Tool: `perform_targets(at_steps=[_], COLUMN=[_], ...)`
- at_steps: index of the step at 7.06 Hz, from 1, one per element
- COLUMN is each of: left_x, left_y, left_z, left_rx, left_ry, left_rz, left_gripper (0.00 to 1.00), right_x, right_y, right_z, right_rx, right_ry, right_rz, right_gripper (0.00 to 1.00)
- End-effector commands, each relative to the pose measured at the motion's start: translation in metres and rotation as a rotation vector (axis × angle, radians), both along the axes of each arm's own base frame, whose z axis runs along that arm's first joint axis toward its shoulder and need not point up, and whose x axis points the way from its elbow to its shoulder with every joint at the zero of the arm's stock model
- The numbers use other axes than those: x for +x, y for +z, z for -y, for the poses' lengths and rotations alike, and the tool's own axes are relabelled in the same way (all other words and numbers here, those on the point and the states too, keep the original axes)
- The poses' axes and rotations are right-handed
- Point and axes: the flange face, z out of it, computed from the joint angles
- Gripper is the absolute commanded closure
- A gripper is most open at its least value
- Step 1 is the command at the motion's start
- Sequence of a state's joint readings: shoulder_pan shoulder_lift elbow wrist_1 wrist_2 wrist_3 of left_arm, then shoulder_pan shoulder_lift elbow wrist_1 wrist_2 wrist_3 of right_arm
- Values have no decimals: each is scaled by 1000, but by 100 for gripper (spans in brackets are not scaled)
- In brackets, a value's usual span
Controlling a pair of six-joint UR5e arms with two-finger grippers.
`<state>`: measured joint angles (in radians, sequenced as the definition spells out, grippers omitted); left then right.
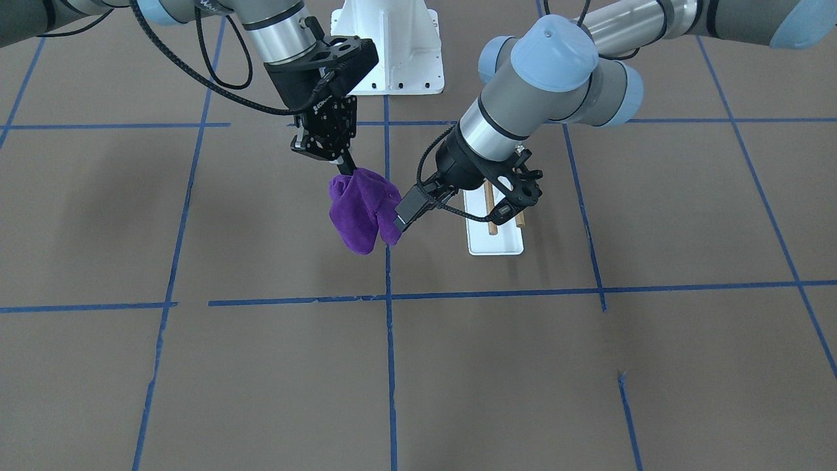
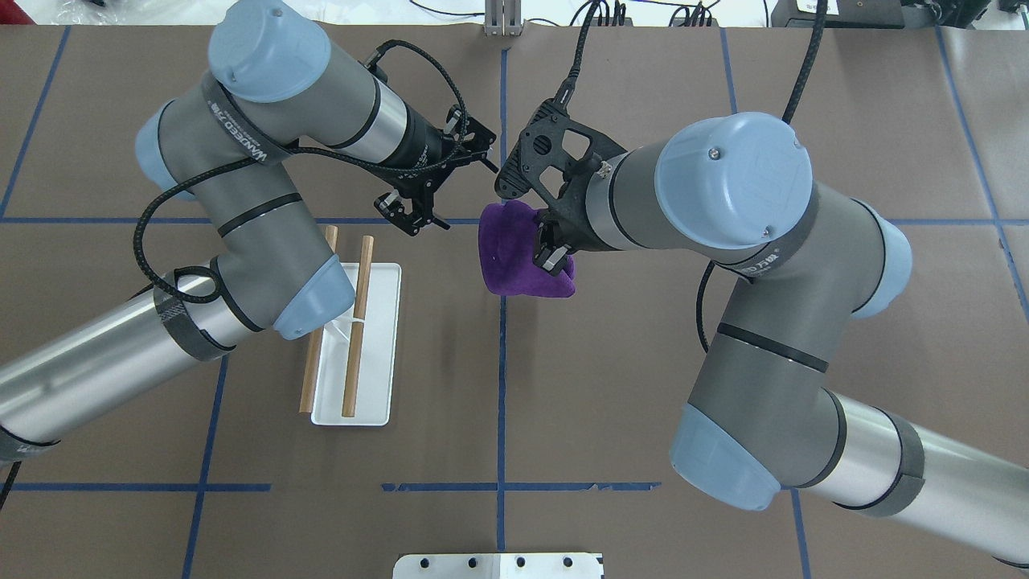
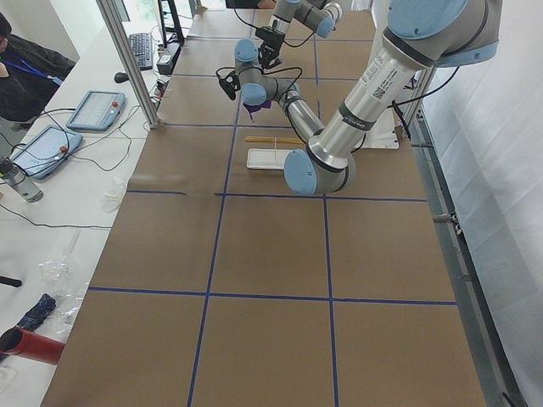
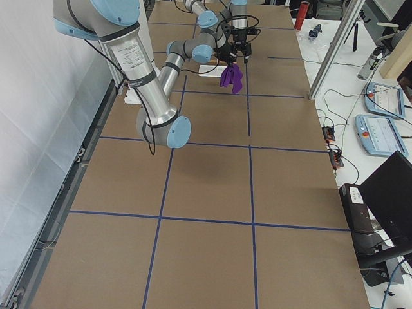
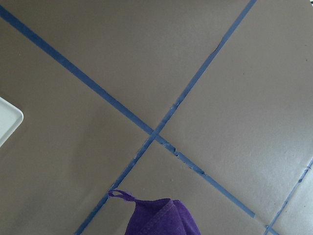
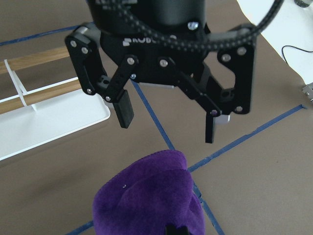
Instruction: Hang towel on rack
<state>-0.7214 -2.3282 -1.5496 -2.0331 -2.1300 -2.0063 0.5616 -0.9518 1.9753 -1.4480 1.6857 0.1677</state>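
Observation:
The purple towel (image 2: 510, 249) hangs bunched above the table, near the middle blue tape line. My right gripper (image 2: 551, 257) is shut on its top edge; in the front view it (image 1: 350, 171) pinches the towel (image 1: 356, 209) from above. My left gripper (image 2: 414, 215) is open and empty, just to the towel's left, apart from it. The right wrist view shows it (image 6: 168, 125) with jaws spread above the towel (image 6: 146, 196). The rack (image 2: 358, 322), two wooden dowels over a white base plate (image 2: 378, 354), stands under my left arm. The towel's thin loop (image 5: 122, 195) dangles in the left wrist view.
The white bolted pedestal (image 1: 389, 46) sits at the robot's side of the table. Blue tape lines (image 2: 502, 386) cross the brown table top. My left forearm hangs over part of the rack. Operator desks with tablets (image 3: 93, 108) lie beyond the table's far edge.

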Motion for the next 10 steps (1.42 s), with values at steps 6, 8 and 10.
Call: perform_targets(at_steps=[6,8,10], left_x=[23,21,2], left_y=[3,5,11], left_z=[-20,-19,-4], left_rx=[49,89,105], left_ry=[56,66,38], left_rz=[-10,-3,5], left_gripper=[100,100,100], right_x=[12,13,31], right_y=[-5,-3,10], right_z=[-9,-11,-22], right_rx=[9,8,9], right_ry=[0,-3,-4], right_rz=[24,23,24], right_gripper=[100,100,100])
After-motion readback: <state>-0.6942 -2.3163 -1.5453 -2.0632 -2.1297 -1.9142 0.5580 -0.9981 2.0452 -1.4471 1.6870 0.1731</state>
